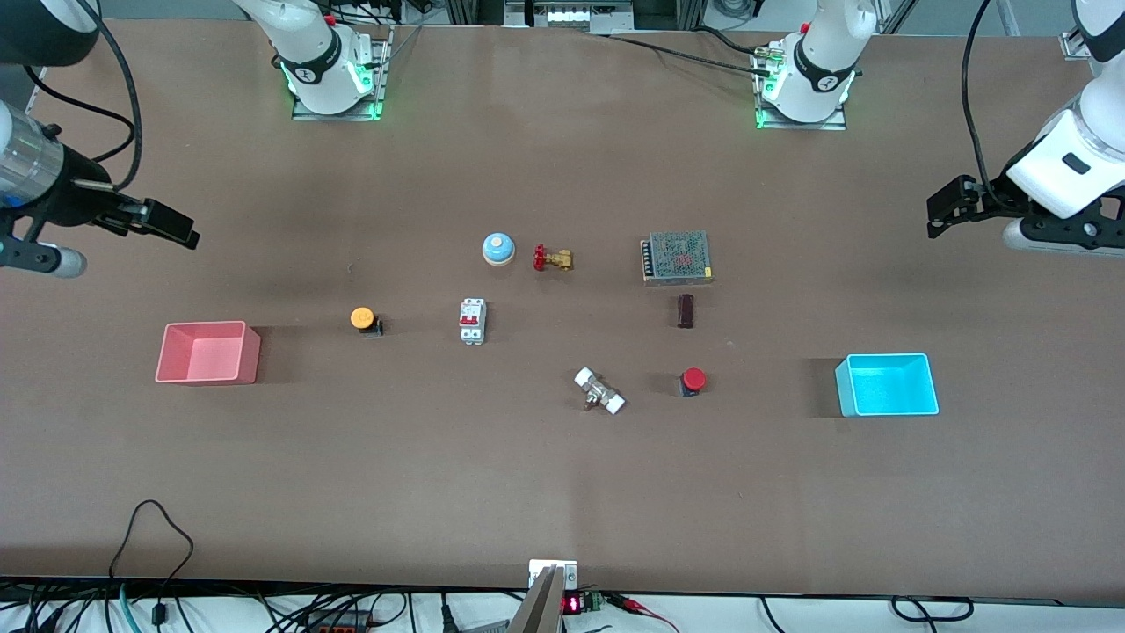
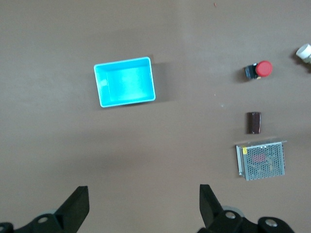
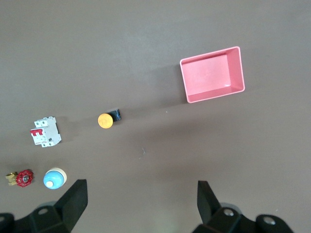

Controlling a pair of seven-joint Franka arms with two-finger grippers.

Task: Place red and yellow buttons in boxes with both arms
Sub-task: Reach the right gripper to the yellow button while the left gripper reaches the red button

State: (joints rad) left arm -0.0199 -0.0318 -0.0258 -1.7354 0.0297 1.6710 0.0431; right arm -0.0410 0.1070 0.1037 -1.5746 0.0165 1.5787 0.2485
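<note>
L gripper point(image 2: 143, 206) is hanging spread wide, holding nothing, over bare table near cyan box point(image 1: 888, 385). R gripper point(image 3: 141, 204) likewise near pink box point(image 1: 208, 352). Red button point(image 1: 693, 381) and yellow button point(image 1: 364, 319) are sitting on table, outside boxes.

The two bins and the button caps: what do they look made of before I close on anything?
The pink-red bin and the cyan bin look like thin moulded plastic, matte, with uniform colour and rounded rims. The orange-yellow button and the red button have smooth, probably plastic caps on dark bases. Both bins are empty; the left gripper and the right gripper hang open above the table.
</note>
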